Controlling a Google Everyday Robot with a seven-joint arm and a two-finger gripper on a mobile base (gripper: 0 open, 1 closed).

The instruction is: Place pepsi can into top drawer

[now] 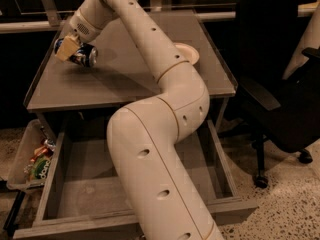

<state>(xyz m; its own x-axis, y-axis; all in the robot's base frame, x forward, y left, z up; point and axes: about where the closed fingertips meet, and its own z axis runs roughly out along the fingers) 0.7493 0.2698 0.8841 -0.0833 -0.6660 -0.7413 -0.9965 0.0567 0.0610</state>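
The pepsi can [84,55], dark blue with a silver end, is held on its side at the far left of the grey table [120,79], a little above the tabletop. My gripper [70,48] is shut on it, with a tan finger pad [66,49] across the can's left end. The top drawer [82,186] stands pulled open under the table, grey, with low side walls and nothing visible inside. My arm [155,149] crosses in front and hides its middle.
A white bowl [188,53] sits at the table's right side. A clear plastic bin [31,159] of colourful snack packets stands on the floor left of the drawer. A black office chair [280,79] stands close on the right.
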